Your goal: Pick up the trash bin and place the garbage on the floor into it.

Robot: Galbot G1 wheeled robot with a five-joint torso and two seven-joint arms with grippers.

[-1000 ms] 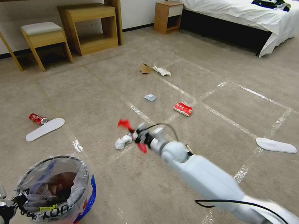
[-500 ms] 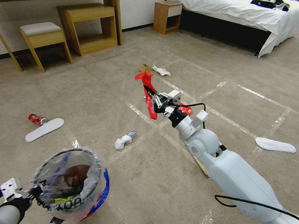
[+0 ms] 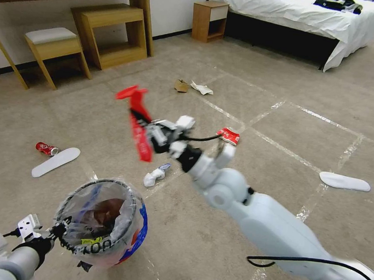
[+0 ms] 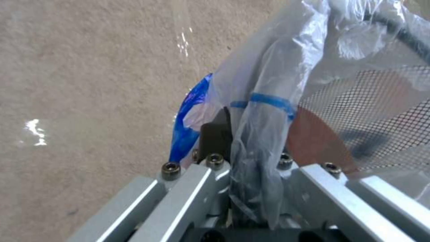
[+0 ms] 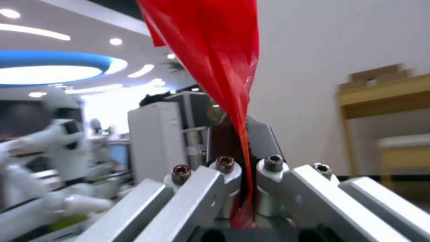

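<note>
The trash bin (image 3: 103, 223), a mesh basket lined with a clear printed bag, hangs low at the near left above the floor (image 3: 288, 120). My left gripper (image 3: 50, 233) is shut on its rim and bag. The left wrist view shows the fingers (image 4: 215, 134) clamped on the plastic and black rim of the bin (image 4: 358, 111). My right gripper (image 3: 148, 127) is in the air beyond the bin, shut on a long red wrapper (image 3: 137, 120); the right wrist view shows the wrapper (image 5: 210, 50) pinched between the pads. More garbage lies on the carpet: crumpled white paper (image 3: 153, 176), a red wrapper (image 3: 228, 135), a cardboard scrap (image 3: 181, 85), white paper (image 3: 202, 88).
A red can (image 3: 46, 148) and a white slipper sole (image 3: 55, 161) lie at the left, another sole (image 3: 344, 181) at the right. A stool (image 3: 54, 45), a wooden side table (image 3: 113, 31), a nightstand (image 3: 209, 20) and a bed (image 3: 306, 16) line the far side.
My right gripper has lifted the red wrapper off the carpet and swung it left, closer to the bin. My left arm has carried the bin to the right.
</note>
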